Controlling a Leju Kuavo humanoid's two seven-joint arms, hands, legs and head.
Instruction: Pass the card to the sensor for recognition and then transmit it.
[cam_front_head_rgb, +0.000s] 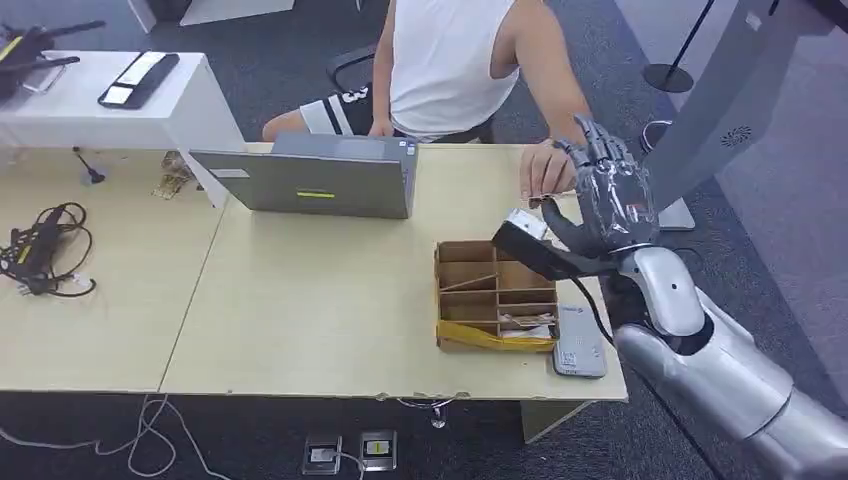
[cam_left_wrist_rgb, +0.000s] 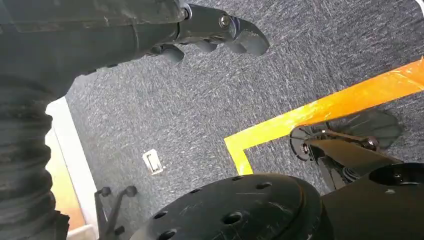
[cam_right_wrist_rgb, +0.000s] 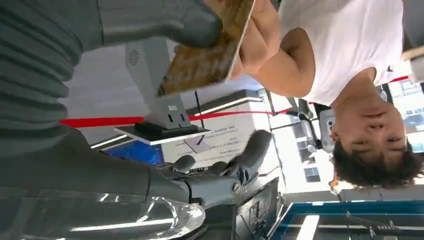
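my right hand (cam_front_head_rgb: 608, 205) is raised beside the desk, thumb on the card (cam_right_wrist_rgb: 210, 55). a person's hand (cam_right_wrist_rgb: 257, 35) grips its other edge, so i judge the handover almost done; only my grasp and the person's release are left.

Even, soft indoor light fills the head view; the table (cam_front_head_rgb: 300, 300) reads bright and flat, with faint shadows under the laptop (cam_front_head_rgb: 320, 180) and beside the cardboard organiser (cam_front_head_rgb: 490, 295). Highlights streak the silver right arm (cam_front_head_rgb: 720, 370). Verticals lean toward the right edge. The left wrist view is dimmer; the left hand (cam_left_wrist_rgb: 215, 30) sits dark and soft-edged against sharply textured carpet (cam_left_wrist_rgb: 200, 100). In the right wrist view, windows blow out white, the card (cam_right_wrist_rgb: 205, 55) is blurred, and glare runs along the right hand (cam_right_wrist_rgb: 220, 170).
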